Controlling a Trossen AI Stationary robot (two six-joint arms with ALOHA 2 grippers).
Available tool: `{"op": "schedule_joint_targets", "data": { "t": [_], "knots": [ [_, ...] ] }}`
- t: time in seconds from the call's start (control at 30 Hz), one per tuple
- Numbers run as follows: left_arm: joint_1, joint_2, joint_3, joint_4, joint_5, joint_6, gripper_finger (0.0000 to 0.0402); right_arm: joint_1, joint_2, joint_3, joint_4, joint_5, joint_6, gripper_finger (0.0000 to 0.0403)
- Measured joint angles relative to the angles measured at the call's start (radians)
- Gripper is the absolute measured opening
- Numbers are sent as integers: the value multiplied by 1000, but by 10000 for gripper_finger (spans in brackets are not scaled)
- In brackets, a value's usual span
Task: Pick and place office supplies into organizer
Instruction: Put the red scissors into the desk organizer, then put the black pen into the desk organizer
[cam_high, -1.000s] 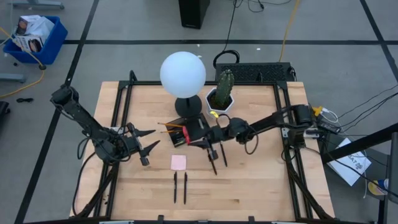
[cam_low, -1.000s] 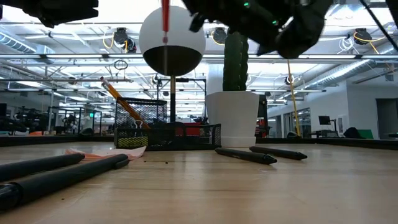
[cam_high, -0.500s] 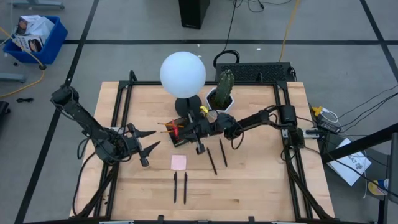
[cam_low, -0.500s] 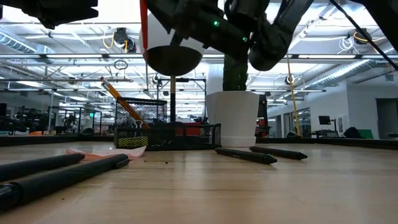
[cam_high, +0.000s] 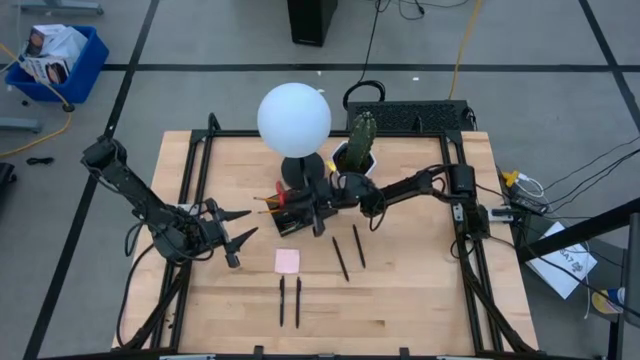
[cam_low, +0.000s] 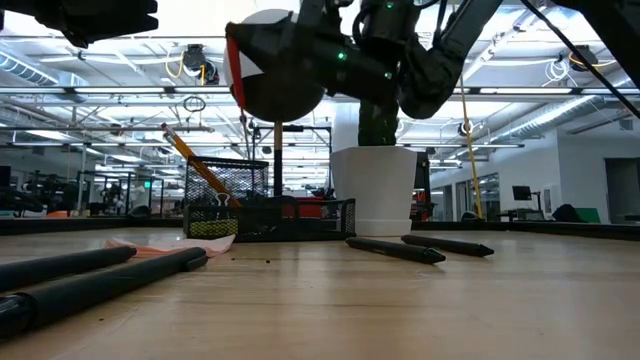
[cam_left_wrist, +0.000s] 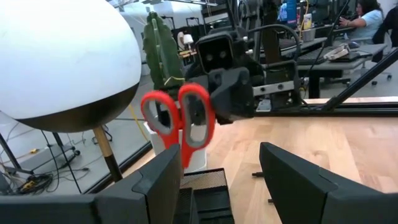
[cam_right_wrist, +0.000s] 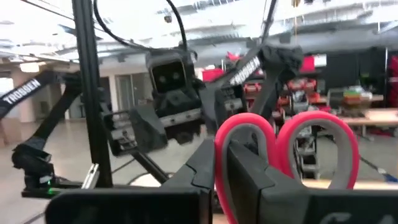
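Note:
The red-handled scissors (cam_left_wrist: 180, 121) hang upright, handles up, above the black mesh organizer (cam_low: 262, 208), with my right gripper (cam_high: 303, 203) shut on them. An orange pencil (cam_low: 192, 158) leans in the organizer's taller part. The pink sticky-note pad (cam_high: 287, 261) lies flat on the table, near side of the organizer. Two black pens (cam_high: 349, 252) lie to its right and two more pens (cam_high: 290, 301) nearer the front edge. My left gripper (cam_high: 250, 221) waits open, level, left of the organizer. My right gripper pinches the scissors by the side of one red handle loop (cam_right_wrist: 231, 163) between its two fingers. It comes about level from the table's right. Its own fingers hide the exact spot. The loops (cam_right_wrist: 317, 146) stand up past the fingertips, and the scissors hang clear of the table.
A lamp with a white globe (cam_high: 294, 118) on a black round base (cam_high: 304, 170) stands just behind the organizer. The cactus in its white pot (cam_high: 356, 152) is to the lamp's right. Bare wood lies at the front left and front right.
My right gripper has carried the scissors toward the table's left and far edge, from over the pens to over the organizer beside the lamp base, sinking a little and rolling slightly. The scissors stay lifted clear with their handles up.

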Motion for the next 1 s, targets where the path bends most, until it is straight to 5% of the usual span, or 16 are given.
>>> {"op": "schedule_joint_targets", "data": {
  "t": [0.5,1.0],
  "knots": [
    [0,0,0,-14,0,-5,225,-1,1,0,-106,96,3,32],
    [0,0,0,-22,1,-23,225,1,1,0,-171,139,52,158]
  ]
}}
